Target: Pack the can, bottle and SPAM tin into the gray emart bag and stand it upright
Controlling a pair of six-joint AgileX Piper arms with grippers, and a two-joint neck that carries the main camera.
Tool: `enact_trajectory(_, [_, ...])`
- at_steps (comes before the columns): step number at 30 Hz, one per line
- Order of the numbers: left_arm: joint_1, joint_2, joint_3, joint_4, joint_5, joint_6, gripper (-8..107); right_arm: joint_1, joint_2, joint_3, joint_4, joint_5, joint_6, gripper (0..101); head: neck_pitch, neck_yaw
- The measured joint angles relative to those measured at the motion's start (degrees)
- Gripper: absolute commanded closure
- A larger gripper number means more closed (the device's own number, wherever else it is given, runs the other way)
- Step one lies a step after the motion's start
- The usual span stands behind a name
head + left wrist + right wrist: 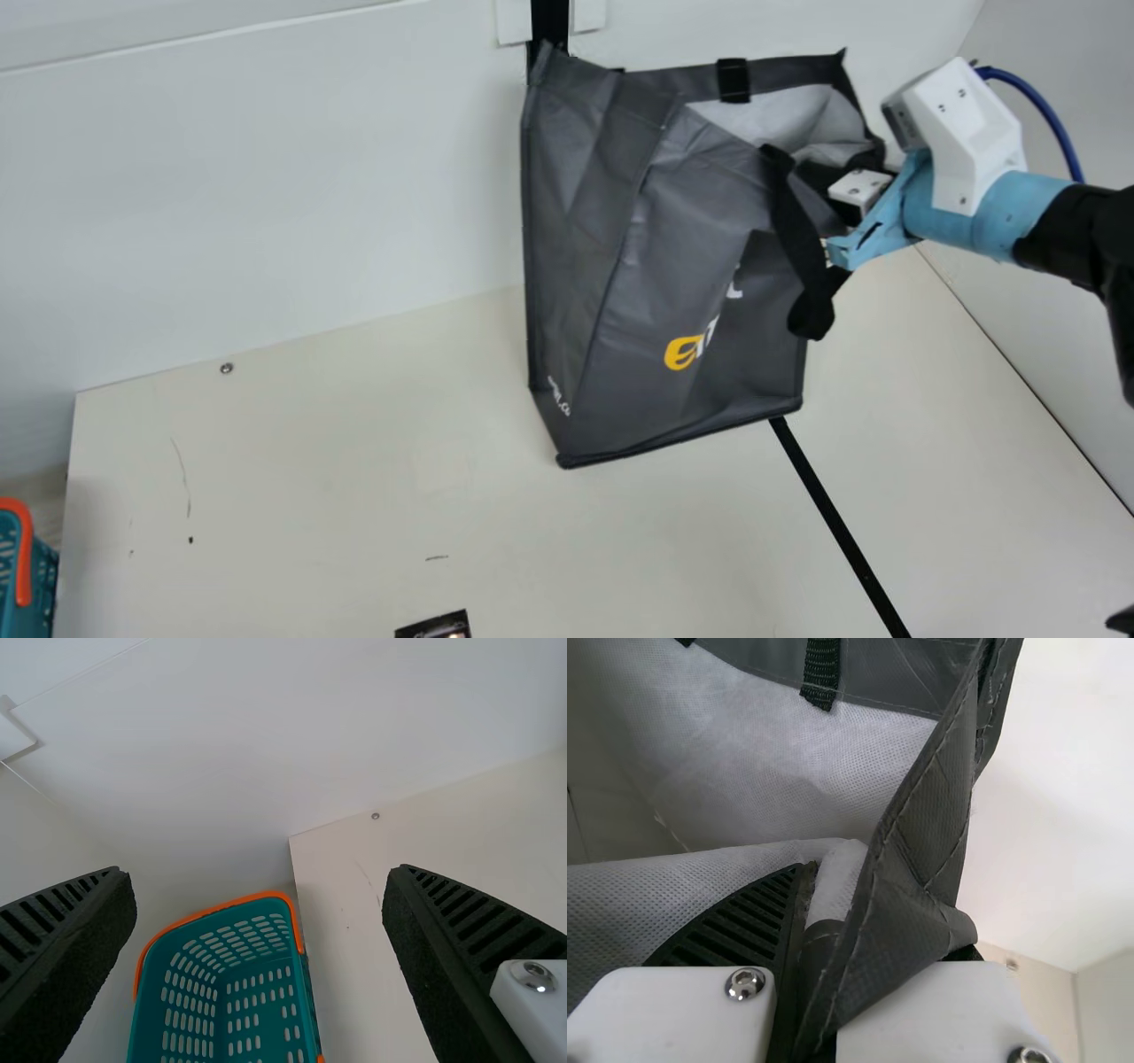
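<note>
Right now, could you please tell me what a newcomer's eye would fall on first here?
Probably the big gray bag, standing near the back of the table in the main view, with its pale inside showing. Next would come the right gripper, pinching the bag's edge at its mouth, and then the teal basket with its orange rim, off the table's left end.

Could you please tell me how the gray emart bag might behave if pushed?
The gray emart bag would probably buckle, judging by its creased fabric panels. It might also tip, being taller than its base is wide.
</note>
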Motion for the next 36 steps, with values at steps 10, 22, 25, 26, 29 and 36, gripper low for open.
enact_trajectory(10, [0.00, 0.00, 0.00, 0.00, 0.00, 0.00, 9, -7.32, 1.94, -4.43, -1.53, 2.14, -2.20, 101, 0.00, 0.00])
enact_trajectory(22, [0.00, 0.00, 0.00, 0.00, 0.00, 0.00, 9, -16.74, 5.35, -10.36, -2.88, 4.78, -6.13, 101, 0.00, 0.00])
enact_trajectory(25, [0.00, 0.00, 0.00, 0.00, 0.00, 0.00, 9, -19.00, 6.26, -11.87, -3.13, 5.07, -7.11, 101, 0.00, 0.00])
enact_trajectory(26, [0.00, 0.00, 0.00, 0.00, 0.00, 0.00, 9, -19.82, 6.63, -12.39, -3.26, 5.07, -7.43, 101, 0.00, 0.00])
enact_trajectory(29, [0.00, 0.00, 0.00, 0.00, 0.00, 0.00, 9, -22.02, 7.67, -13.62, -3.40, 5.26, -8.75, 101, 0.00, 0.09])
enact_trajectory(36, [0.00, 0.00, 0.00, 0.00, 0.00, 0.00, 9, -26.47, 9.54, -15.24, -2.71, 5.94, -10.93, 95, 0.00, 0.00])
